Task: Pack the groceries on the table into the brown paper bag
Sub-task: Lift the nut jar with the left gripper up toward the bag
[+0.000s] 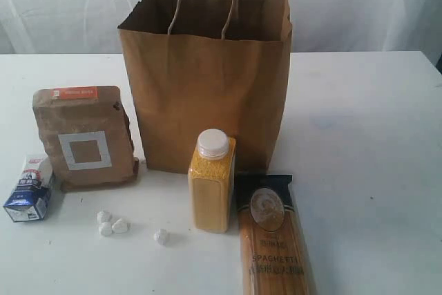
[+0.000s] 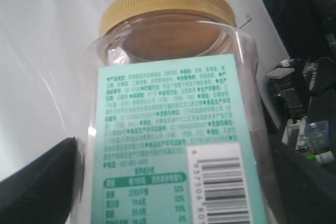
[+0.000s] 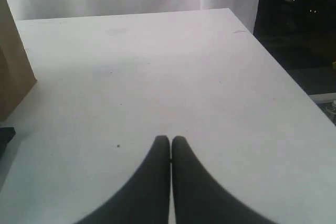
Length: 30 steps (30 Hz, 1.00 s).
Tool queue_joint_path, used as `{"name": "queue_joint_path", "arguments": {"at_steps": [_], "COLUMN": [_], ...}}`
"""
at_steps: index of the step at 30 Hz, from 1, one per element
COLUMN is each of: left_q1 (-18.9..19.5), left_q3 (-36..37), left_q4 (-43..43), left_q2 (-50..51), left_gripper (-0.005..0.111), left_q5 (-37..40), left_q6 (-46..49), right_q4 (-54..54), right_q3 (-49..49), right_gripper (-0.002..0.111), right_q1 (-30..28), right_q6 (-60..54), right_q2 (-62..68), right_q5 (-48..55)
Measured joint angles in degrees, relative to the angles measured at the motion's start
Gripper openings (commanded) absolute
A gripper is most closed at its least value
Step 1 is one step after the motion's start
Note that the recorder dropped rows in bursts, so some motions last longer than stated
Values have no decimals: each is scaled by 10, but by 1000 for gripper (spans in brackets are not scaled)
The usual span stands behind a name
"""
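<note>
White table (image 1: 366,136) carrying an upright, open brown paper bag (image 1: 207,94) near its back; just beside the bag's left, a standing brown pouch (image 1: 84,139) with a grey square label; in front, a spaghetti packet (image 1: 274,240) lying flat, just beside a standing yellow white-capped bottle (image 1: 211,184); gold-lidded clear jar (image 2: 168,103), seen only by the left wrist camera, grasped between the left gripper (image 2: 173,192)'s wide fingers; small blue-white carton (image 1: 29,190) lying far left; right gripper (image 3: 170,142) clenched, empty, over bare tabletop.
</note>
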Motion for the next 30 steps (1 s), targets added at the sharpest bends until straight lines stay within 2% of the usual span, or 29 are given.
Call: {"name": "queue_joint_path", "arguments": {"at_steps": [3, 9, 12, 15, 21, 30], "left_q1": [-6, -61, -81, -81, -81, -81], "left_q3": [-64, -115, -116, -116, -116, -116], "left_q4": [-2, 1, 17, 67, 78, 126], "left_q2": [88, 161, 167, 168, 168, 168], "left_gripper": [0, 0, 0, 0, 0, 0], "left_q5": [75, 120, 85, 63, 68, -5], "left_q6": [0, 0, 0, 0, 0, 0], "right_q4": [0, 0, 0, 0, 0, 0], "right_q3": [0, 0, 0, 0, 0, 0], "right_gripper": [0, 0, 0, 0, 0, 0], "right_q1": [0, 0, 0, 0, 0, 0], "right_q6": [0, 0, 0, 0, 0, 0], "right_q2": [0, 0, 0, 0, 0, 0], "right_q5": [0, 0, 0, 0, 0, 0]}}
